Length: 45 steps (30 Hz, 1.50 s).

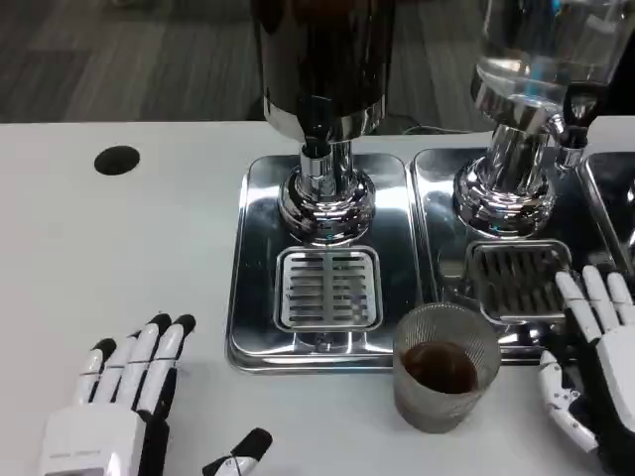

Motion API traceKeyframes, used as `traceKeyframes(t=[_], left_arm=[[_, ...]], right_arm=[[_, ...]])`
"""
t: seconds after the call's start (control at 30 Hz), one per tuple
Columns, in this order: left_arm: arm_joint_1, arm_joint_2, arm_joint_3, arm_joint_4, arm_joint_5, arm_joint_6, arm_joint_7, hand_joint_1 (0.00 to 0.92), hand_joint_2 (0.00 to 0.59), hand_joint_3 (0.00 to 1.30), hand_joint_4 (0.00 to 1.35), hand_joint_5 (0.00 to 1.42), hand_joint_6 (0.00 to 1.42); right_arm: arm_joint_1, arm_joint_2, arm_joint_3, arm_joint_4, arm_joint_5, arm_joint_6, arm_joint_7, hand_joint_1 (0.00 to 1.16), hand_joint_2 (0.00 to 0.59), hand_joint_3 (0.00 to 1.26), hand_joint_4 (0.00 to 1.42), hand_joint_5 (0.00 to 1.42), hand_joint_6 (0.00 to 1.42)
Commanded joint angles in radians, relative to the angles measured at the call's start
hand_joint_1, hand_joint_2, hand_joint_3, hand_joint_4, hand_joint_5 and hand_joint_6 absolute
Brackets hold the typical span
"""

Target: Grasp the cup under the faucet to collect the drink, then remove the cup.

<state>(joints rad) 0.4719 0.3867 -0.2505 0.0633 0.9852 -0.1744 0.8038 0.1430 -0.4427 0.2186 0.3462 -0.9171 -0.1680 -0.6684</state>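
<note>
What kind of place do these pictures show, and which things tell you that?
Probably a self-service drink station, perhaps a test setup. Two drink dispensers, one dark and one clear, stand on chrome drip trays on a white table, with a cup of dark drink in front.

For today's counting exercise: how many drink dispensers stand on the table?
2. The dark dispenser stands centre, over its tray; the clear dispenser stands right. A third tray edge at far right suggests another may be hidden.
</note>
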Motion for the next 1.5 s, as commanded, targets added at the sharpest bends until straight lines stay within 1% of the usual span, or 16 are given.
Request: traceKeyframes(t=[0.03,0.4,0.63,0.93,1.23,1.5], left_arm=[[0.004,0.008,-0.002,-0.007,0.002,0.003,0.009,0.0,0.142,0.1,0.0,0.13,0.1],[0.002,0.009,-0.006,-0.018,0.011,0.014,-0.003,0.0,0.144,0.1,0.0,0.12,0.08],[0.003,0.008,-0.003,-0.018,0.0,0.02,-0.007,0.0,0.144,0.1,0.0,0.12,0.08],[0.003,0.005,-0.002,-0.025,-0.003,0.026,-0.014,0.0,0.147,0.11,0.0,0.12,0.08],[0.02,0.0,0.006,-0.031,-0.015,0.031,0.002,0.0,0.151,0.12,0.0,0.12,0.08],[0.022,0.004,0.008,-0.031,-0.023,0.025,0.008,0.0,0.15,0.13,0.0,0.12,0.08]], right_arm=[[-0.001,-0.016,0.018,0.003,-0.005,0.006,-0.023,0.0,0.581,0.07,0.0,0.0,0.0],[0.003,-0.017,0.029,0.012,0.009,0.013,-0.035,0.0,0.586,0.06,0.0,0.0,0.0],[0.0,-0.011,0.035,0.029,0.017,0.013,-0.041,0.01,0.586,0.06,0.0,0.0,0.0],[0.009,-0.017,0.028,0.005,0.025,0.008,-0.051,0.03,0.584,0.06,0.0,0.0,0.0],[-0.005,-0.017,0.041,0.001,0.022,0.01,-0.039,0.04,0.583,0.06,0.0,0.0,0.0],[0.005,-0.017,0.038,-0.008,0.023,0.016,-0.047,0.05,0.581,0.06,0.0,0.0,0.0]])
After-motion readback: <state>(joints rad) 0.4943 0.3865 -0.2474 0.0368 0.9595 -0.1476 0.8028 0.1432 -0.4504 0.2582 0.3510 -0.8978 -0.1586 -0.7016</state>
